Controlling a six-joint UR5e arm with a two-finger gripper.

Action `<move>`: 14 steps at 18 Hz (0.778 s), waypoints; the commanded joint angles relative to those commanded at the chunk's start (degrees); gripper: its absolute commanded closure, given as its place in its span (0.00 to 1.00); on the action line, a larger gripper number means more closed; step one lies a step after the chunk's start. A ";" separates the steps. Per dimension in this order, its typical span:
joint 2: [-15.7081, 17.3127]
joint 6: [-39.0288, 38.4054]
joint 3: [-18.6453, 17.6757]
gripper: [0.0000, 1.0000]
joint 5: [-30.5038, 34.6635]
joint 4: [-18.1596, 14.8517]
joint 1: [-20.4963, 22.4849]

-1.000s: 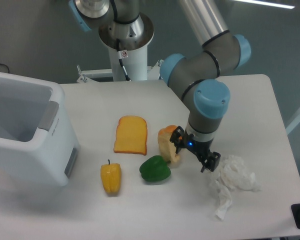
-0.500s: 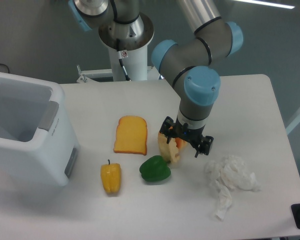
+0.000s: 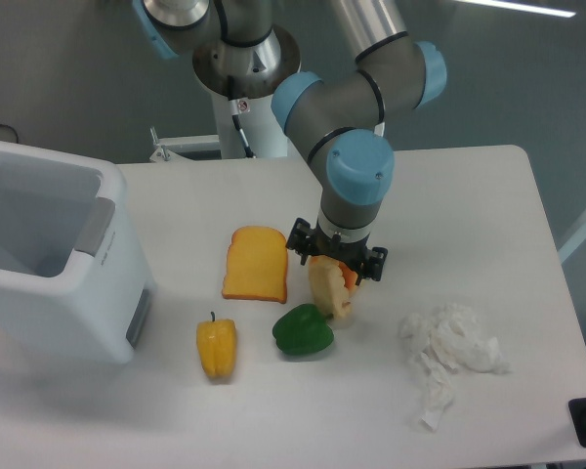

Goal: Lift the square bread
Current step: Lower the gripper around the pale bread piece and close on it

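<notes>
The square bread (image 3: pixel 328 292) is a pale cream blocky chunk on the white table, right of the toast slice and just above the green pepper. An orange bun (image 3: pixel 347 277) peeks out behind it, mostly hidden. My gripper (image 3: pixel 336 260) hangs directly over the bread's top, jaws spread to either side, open and empty. Its fingertips are still several centimetres above the bread.
An orange-yellow toast slice (image 3: pixel 256 264) lies left of the bread. A green pepper (image 3: pixel 303 331) and a yellow pepper (image 3: pixel 216 348) sit in front. Crumpled white tissue (image 3: pixel 447 354) lies at the right. A white bin (image 3: pixel 49 254) stands at the left edge.
The gripper has moved left, from beside the tissue to directly above the square bread, and has turned about its axis. Nothing on the table has moved.
</notes>
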 joint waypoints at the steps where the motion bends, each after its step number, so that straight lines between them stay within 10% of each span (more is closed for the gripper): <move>1: -0.09 0.09 0.09 0.00 0.00 0.09 0.00; 2: -0.26 0.09 0.09 0.00 0.00 0.09 0.00; 7: -0.18 0.09 0.53 0.64 0.09 0.09 0.09; 14: -0.18 0.09 0.62 0.87 0.17 0.00 0.09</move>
